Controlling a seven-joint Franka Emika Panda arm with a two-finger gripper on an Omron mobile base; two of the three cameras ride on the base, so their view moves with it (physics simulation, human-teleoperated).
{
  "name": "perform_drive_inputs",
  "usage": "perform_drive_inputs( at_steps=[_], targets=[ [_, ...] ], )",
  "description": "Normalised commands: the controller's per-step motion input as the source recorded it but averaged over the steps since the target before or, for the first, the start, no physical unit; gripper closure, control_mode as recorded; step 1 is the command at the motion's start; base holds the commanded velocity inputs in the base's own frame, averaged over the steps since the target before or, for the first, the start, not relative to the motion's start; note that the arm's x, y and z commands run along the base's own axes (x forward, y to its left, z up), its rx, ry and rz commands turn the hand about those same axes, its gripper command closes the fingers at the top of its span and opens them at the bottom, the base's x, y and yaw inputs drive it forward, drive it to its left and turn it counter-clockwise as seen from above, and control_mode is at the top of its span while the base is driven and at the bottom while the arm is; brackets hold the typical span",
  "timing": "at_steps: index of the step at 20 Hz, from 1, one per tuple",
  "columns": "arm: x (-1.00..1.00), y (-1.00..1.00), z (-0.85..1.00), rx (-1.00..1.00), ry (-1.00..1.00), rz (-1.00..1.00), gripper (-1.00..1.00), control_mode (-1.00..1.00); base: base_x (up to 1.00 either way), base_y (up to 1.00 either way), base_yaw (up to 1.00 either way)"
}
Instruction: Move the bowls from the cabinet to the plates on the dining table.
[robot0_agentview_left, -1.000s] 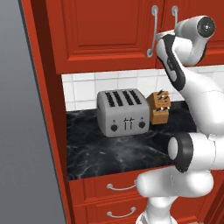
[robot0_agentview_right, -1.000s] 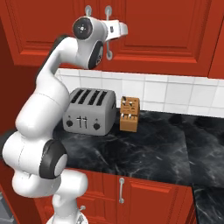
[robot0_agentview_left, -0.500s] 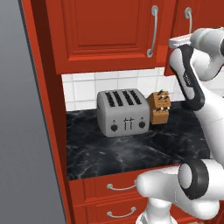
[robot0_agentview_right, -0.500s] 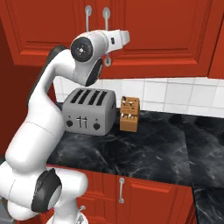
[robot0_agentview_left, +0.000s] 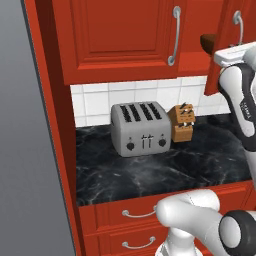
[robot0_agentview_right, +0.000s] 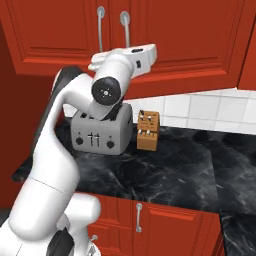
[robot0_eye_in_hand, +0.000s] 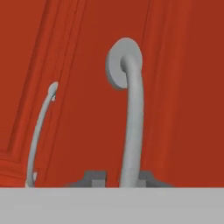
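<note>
Compared with one second earlier, the right door (robot0_agentview_left: 220, 50) of the cabinet (robot0_agentview_left: 125, 40) stands swung outward, exposing a dark brown bowl (robot0_agentview_left: 208, 41) on the inner shelf. Gripper (robot0_eye_in_hand: 118, 180) is clamped on that door's curved silver handle (robot0_eye_in_hand: 131, 127), seen close in the hand view. Below, a toaster (robot0_agentview_left: 140, 129) and knife block (robot0_agentview_left: 182, 122) rest on the black counter (robot0_agentview_left: 150, 170).

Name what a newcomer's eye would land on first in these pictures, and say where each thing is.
The gripper is shut on a curved silver handle of the red cabinet, whose right door stands ajar. Below, on the black counter, a grey toaster stands beside a knife block.
</note>
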Motion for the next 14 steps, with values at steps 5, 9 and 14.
perform_drive_inputs(
  at_steps=[5, 9, 14],
  targets=[
    [-0.86, -0.32, 0.33, 0.00, -0.15, 0.06, -1.00, -1.00, 0.00, 0.00, 0.00],
    [-0.76, -0.31, 0.24, 0.00, -0.13, 0.06, -1.00, -1.00, 0.00, 0.00, 0.00],
    [-0.64, -0.38, 0.09, 0.00, -0.11, 0.04, -1.00, -1.00, 0.00, 0.00, 0.00]
  ],
)
